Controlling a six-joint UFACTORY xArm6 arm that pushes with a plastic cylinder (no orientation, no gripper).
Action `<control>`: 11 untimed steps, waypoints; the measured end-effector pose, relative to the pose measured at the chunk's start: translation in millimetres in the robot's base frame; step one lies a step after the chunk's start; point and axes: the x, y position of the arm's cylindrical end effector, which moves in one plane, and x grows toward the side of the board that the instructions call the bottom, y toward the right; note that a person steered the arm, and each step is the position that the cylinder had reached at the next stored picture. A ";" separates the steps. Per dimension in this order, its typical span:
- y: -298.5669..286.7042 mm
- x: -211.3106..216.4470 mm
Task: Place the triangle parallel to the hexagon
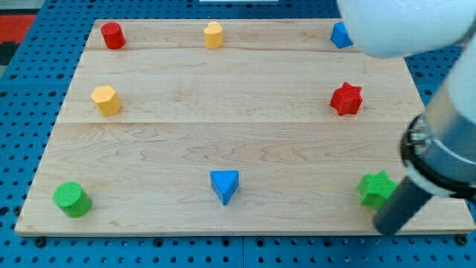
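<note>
The blue triangle (pixel 224 185) lies near the bottom edge of the wooden board (pixel 223 119), about mid-width, one corner pointing down. A yellow hexagon (pixel 106 100) sits at the view's left, mid-height. A second yellow block (pixel 213 35), shaped like a heart, sits at the top centre. My tip (pixel 385 228) is at the bottom right, just below and right of a green star (pixel 375 188), far to the right of the triangle. I cannot tell whether the rod touches the star.
A red cylinder (pixel 112 35) stands at the top left and a green cylinder (pixel 72 199) at the bottom left. A red star (pixel 346 98) sits at the right. A blue block (pixel 341 35) at the top right is partly hidden by the white arm (pixel 401 26).
</note>
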 end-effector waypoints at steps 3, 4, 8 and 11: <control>-124.5 -9.7; -157.3 -32.1; -215.9 -28.9; -204.9 -166.2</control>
